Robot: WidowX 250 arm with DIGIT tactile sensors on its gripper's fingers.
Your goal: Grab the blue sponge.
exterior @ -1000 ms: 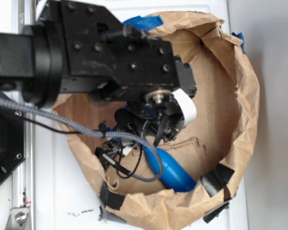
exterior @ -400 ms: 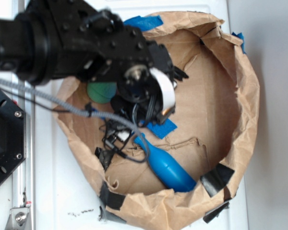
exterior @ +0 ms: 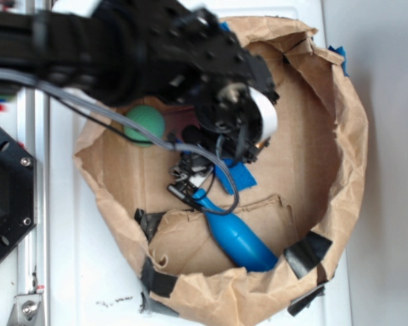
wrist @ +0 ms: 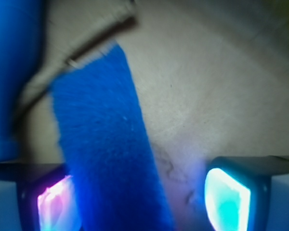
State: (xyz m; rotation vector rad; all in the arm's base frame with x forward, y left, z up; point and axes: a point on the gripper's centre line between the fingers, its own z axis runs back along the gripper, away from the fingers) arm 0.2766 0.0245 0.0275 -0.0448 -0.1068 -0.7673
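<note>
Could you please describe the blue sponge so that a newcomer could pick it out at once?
Look inside the brown paper bag, just under the black gripper. The sponge is the flat, matte blue strip there, next to the blue pin, which is glossy and rounded, and the green ball.

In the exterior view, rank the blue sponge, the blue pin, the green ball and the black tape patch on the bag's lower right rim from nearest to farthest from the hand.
1. Blue sponge: right under the hand, inside the paper bag.
2. Green ball: off to its left.
3. Blue pin: below it. These two are too close to call.
4. Black tape patch: lower right rim, farthest.
</note>
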